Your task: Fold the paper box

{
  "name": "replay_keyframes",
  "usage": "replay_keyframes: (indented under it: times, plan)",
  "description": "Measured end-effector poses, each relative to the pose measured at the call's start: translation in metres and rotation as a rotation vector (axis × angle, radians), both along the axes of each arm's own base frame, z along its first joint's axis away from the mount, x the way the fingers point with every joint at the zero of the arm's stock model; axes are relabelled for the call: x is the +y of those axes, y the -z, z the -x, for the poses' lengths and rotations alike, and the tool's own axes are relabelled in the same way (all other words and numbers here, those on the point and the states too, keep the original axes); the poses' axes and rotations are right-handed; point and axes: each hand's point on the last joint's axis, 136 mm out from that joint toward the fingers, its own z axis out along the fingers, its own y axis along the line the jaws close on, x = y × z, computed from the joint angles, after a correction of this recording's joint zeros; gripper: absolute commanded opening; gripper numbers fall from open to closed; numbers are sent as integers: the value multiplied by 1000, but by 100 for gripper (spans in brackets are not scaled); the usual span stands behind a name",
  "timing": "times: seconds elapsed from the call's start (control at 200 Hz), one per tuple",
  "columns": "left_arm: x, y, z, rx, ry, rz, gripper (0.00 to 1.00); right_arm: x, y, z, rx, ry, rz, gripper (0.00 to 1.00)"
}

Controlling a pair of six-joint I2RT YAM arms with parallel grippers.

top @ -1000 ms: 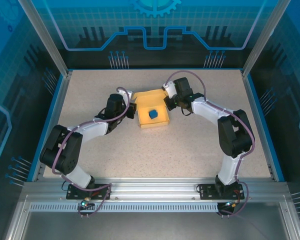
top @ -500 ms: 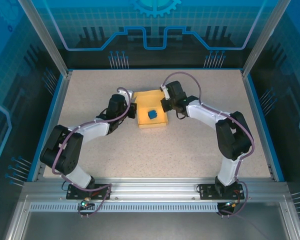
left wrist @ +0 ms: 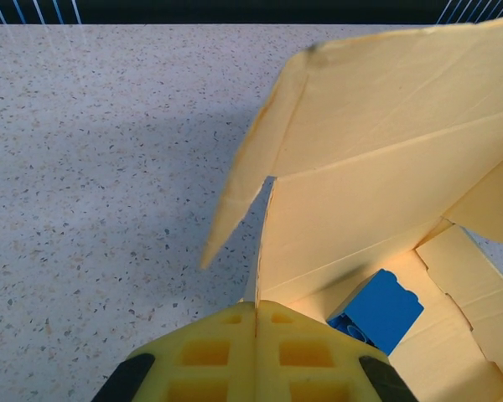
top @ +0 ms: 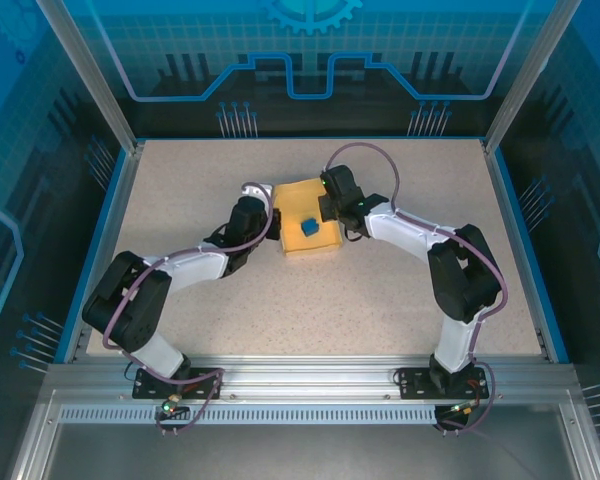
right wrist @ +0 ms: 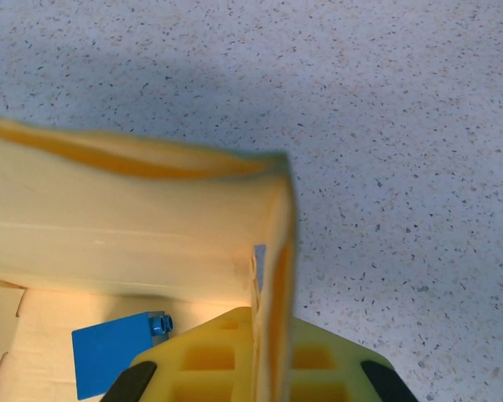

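— Where's the paper box?
— On the table, at the far middle between the two arms. There's a blue cube sitting inside it.
— What's the left gripper doing?
— It's pinched tight on the box's left wall. Its wrist camera has the wall's edge running straight in between the yellow pads.
— And the right gripper?
— Same on the right wall, clamped on the thin card. A big flap leans over the box's far part.

Arms bent inward — left gripper and right gripper each pinch the paper box.
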Motion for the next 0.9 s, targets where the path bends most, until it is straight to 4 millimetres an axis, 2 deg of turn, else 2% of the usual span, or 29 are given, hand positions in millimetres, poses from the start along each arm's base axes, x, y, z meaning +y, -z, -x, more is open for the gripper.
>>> replay_keyframes:
  times: [0.21, 0.64, 0.9]
  plan:
    - [0, -1, 2, -23, -59, -8, 0, 5, -3, -2, -28, 18, -23, 0]
    - [-6, 5, 10, -49, -154, -24, 0, 6, 12, 3, -57, 58, -72, 0]
    - [-10, 12, 25, -100, -180, -33, 0, 7, 14, 18, -113, 50, -100, 0]
